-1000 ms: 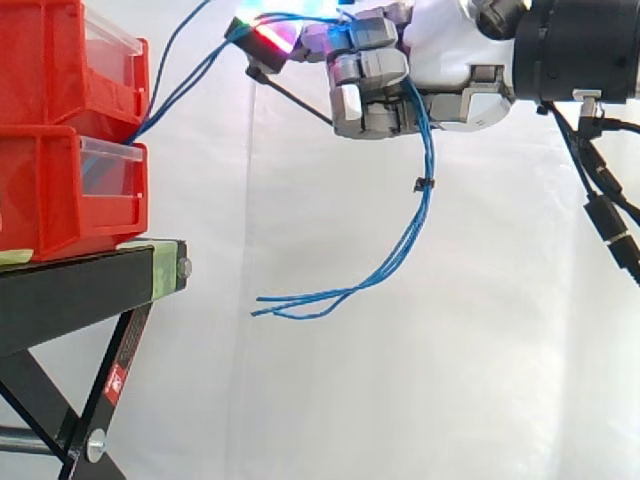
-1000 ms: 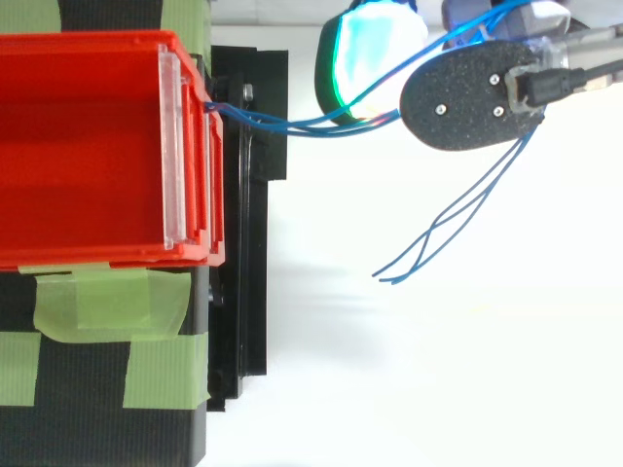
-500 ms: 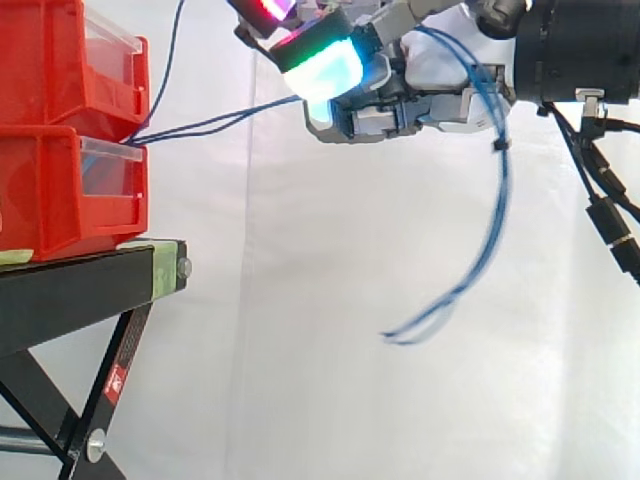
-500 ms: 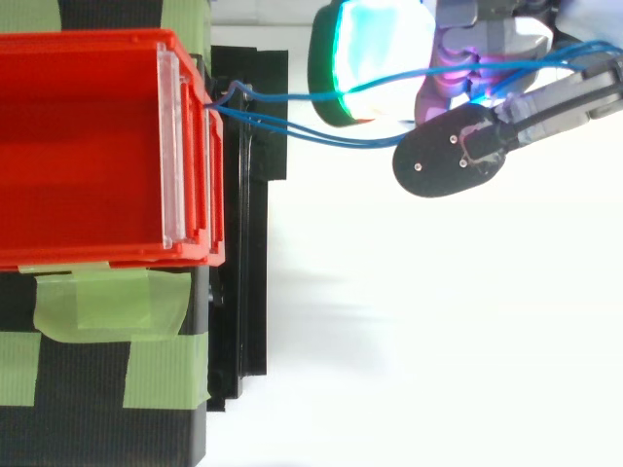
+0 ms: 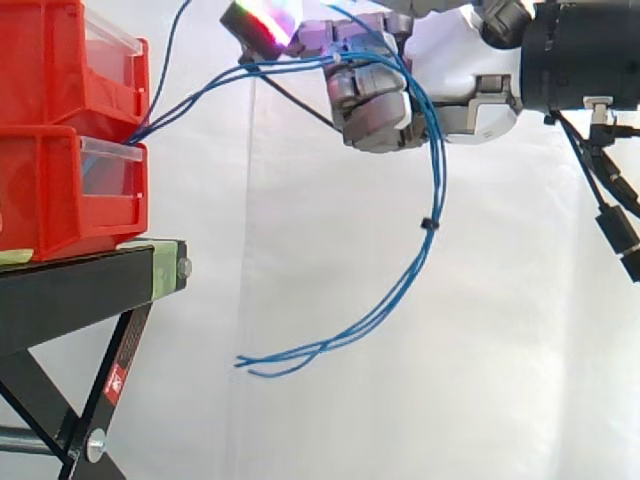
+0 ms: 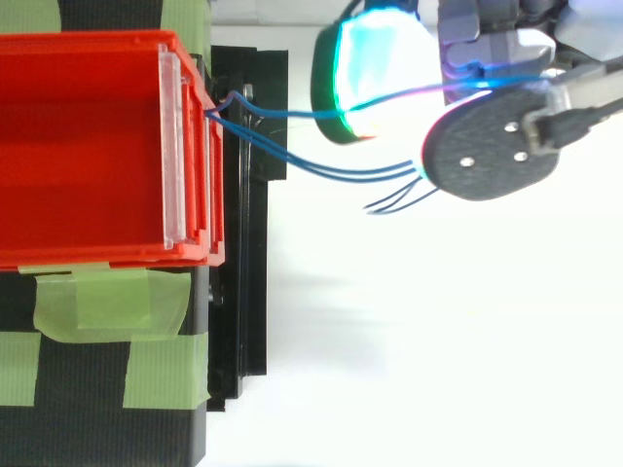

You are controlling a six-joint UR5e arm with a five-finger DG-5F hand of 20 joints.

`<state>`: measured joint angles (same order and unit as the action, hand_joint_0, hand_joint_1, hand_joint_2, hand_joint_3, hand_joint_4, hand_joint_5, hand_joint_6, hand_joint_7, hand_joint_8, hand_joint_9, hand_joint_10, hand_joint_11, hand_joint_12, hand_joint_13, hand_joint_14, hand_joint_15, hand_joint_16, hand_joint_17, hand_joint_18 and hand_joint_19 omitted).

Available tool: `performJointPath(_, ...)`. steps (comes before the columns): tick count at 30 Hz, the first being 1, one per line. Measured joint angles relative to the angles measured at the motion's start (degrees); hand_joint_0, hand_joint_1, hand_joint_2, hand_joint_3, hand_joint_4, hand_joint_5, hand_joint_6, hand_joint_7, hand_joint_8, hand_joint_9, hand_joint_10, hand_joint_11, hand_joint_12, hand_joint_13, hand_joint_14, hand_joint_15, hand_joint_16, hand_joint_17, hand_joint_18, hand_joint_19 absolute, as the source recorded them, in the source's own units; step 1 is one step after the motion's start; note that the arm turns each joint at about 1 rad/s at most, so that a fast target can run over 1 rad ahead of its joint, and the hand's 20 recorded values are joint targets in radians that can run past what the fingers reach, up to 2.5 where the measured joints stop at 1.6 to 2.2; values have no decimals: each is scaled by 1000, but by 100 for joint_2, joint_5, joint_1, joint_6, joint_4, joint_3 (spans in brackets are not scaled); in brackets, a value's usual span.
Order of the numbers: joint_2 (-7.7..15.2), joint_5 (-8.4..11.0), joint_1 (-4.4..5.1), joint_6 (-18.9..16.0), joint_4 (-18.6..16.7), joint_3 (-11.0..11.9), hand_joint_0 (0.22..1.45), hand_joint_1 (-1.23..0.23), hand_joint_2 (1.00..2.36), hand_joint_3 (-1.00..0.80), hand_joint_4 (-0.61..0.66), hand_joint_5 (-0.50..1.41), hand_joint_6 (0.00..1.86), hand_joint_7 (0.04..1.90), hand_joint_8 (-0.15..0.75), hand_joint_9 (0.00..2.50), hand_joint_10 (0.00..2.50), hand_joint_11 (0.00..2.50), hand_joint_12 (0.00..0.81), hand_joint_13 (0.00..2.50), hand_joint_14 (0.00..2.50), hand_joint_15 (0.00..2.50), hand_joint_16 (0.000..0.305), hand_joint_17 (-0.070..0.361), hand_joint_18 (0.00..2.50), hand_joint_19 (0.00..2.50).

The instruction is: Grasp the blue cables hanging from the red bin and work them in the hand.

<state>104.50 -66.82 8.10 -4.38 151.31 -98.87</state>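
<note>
1. Blue cables (image 5: 438, 165): a bundle of thin strands. In the side view it comes out at the seam between the two stacked red bins, climbs toward 2 o'clock to the hand, and drapes over the partly open fingers. From there it drops in a wide arc toward 6 o'clock. One strand splits off near the bins and runs up toward 12 o'clock.
2. A small black tie (image 5: 427, 222) cinches the bundle on the hanging arc, at 6 o'clock from the hand.
3. The free ends (image 5: 262, 364) trail to 7 o'clock of the hand. They hang in open air, apart from the stand.
4. Top view: the cables (image 6: 341, 172) leave the bin front toward 3 o'clock. One strand crosses a glowing pad. Two strands pass lower and go under a black oval plate (image 6: 492, 146) on the hand. The loose tips (image 6: 389, 205) poke out at that plate's 8 o'clock.
5. Hand (image 5: 462, 60): its fingers are partly open with the cables lying over them, so the bundle hangs from the hand. One fingertip pad (image 5: 262, 17) glows red and green, sticking out at 10 o'clock. In the top view a pad (image 6: 375, 73) glows cyan-white with a green rim.
6. The upper red bin (image 5: 60, 60) sits on the lower red bin (image 5: 50, 190), at 9 o'clock of the hand. Each has a clear front plate (image 6: 171, 146).
7. The bins rest on a black stand (image 5: 80, 290) patched with green tape (image 6: 107, 302).
8. A white curtain (image 5: 300, 430) hangs behind everything.
</note>
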Motion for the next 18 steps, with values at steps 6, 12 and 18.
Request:
performJointPath(6,0,-5,14,197,255,0,789,-729,1005,-861,203,309,184,1365,434,446,2500,2500,489,500,2500,1565,54,121,1277,1430)
performJointPath(12,2,-4,23,414,331,-1,802,-726,1006,-867,216,322,226,1363,439,503,2500,2500,492,555,2500,1603,53,119,1325,1441)
performJointPath(18,1,2,25,522,337,-1,851,-761,1007,-845,214,317,229,1355,435,498,2500,2500,487,551,2500,1616,51,115,1328,1497)
